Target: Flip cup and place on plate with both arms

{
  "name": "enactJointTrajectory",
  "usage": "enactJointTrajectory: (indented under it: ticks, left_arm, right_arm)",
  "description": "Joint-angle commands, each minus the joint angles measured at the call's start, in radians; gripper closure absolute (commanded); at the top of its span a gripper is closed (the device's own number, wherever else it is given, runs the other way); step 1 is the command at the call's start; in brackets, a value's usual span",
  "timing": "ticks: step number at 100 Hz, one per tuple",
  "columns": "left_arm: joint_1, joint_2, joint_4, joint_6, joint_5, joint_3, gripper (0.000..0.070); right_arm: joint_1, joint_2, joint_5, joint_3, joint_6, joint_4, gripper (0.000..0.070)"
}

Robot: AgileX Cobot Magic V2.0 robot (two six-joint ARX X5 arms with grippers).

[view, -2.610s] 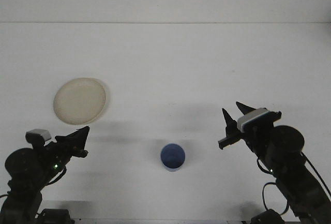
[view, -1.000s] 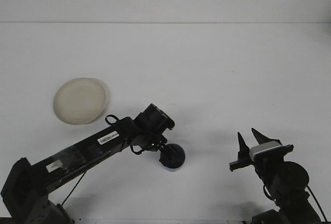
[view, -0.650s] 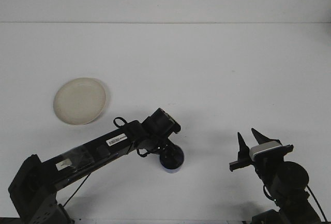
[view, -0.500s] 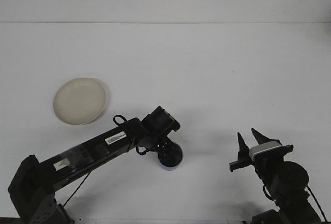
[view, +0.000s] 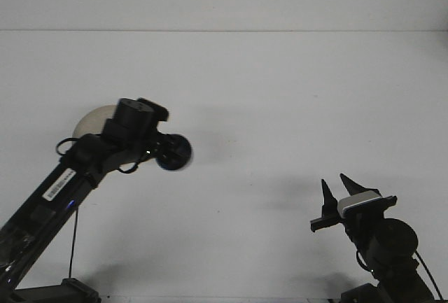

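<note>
Since half a second ago the left arm has swung back over the white tabletop (view: 294, 107), carrying the small dark blue plastic cup (view: 174, 153) from above the near middle of the table to another spot in the air, where the left gripper (view: 165, 152) sits clamped on it. The round cream plate (view: 94, 120) lies just behind and to the left of that claw, mostly hidden by the wrist, so the left arm is much the nearer. The right gripper (view: 334, 189), fingers apart and empty, waits well to the right.
</note>
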Motion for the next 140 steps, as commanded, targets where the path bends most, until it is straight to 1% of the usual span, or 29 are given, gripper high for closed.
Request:
enactJointTrajectory:
  ticks: [1, 17, 36, 54, 68, 81, 84, 87, 89, 96, 98, 100, 113, 130, 140]
  left_arm:
    - [0.079, 0.000, -0.002, 0.026, -0.006, 0.021, 0.0685]
    - [0.274, 0.014, -0.002, 0.063, -0.005, 0.021, 0.0685]
    - [0.417, 0.108, 0.022, 0.073, -0.002, 0.021, 0.0685]
    - [0.482, 0.224, 0.065, 0.092, 0.000, 0.021, 0.0686]
    - [0.517, 0.301, 0.107, 0.092, 0.000, 0.021, 0.0685]
    - [0.543, 0.351, 0.127, 0.099, 0.026, 0.021, 0.0681]
    - [0.547, 0.359, 0.129, 0.098, 0.030, 0.021, 0.0665]
    - [0.549, 0.367, 0.132, 0.098, 0.033, 0.021, 0.0606]
    - [0.552, 0.371, 0.134, 0.098, 0.033, 0.021, 0.0549]
    - [0.555, 0.375, 0.141, 0.101, 0.043, 0.021, 0.0310]
    - [0.555, 0.375, 0.146, 0.102, 0.049, 0.021, 0.0264]
    - [0.557, 0.375, 0.153, 0.103, 0.058, 0.021, 0.0238]
    - [0.568, 0.336, 0.171, 0.097, 0.130, 0.026, 0.0237]
    - [0.587, 0.204, 0.162, 0.098, 0.130, 0.028, 0.0237]
    - [0.610, 0.093, 0.159, 0.098, 0.130, 0.028, 0.0237]
  right_arm:
    - [0.001, 0.000, 0.000, 0.003, 0.010, 0.008, 0.0398]
    - [0.001, 0.000, 0.000, 0.003, 0.010, 0.008, 0.0398]
    - [0.001, 0.000, 0.000, 0.003, 0.010, 0.008, 0.0398]
    - [0.001, 0.000, 0.000, 0.003, 0.010, 0.008, 0.0398]
    - [0.001, 0.000, 0.000, 0.003, 0.010, 0.007, 0.0398]
    - [0.001, 0.000, 0.000, 0.003, 0.010, 0.007, 0.0398]
    - [0.001, 0.000, 0.000, 0.003, 0.010, 0.007, 0.0398]
    - [0.001, 0.000, 0.000, 0.003, 0.010, 0.007, 0.0398]
    - [0.001, 0.000, 0.000, 0.003, 0.010, 0.007, 0.0398]
    - [0.001, 0.000, 0.000, 0.003, 0.010, 0.007, 0.0398]
    - [0.001, 0.000, 0.000, 0.003, 0.010, 0.007, 0.0398]
    - [0.001, 0.000, 0.000, 0.003, 0.010, 0.007, 0.0398]
    - [0.001, 0.000, 0.001, 0.003, 0.010, 0.007, 0.0398]
    - [0.001, 0.000, 0.002, 0.003, 0.010, 0.007, 0.0398]
    - [0.000, 0.000, 0.015, 0.003, 0.010, 0.006, 0.0398]
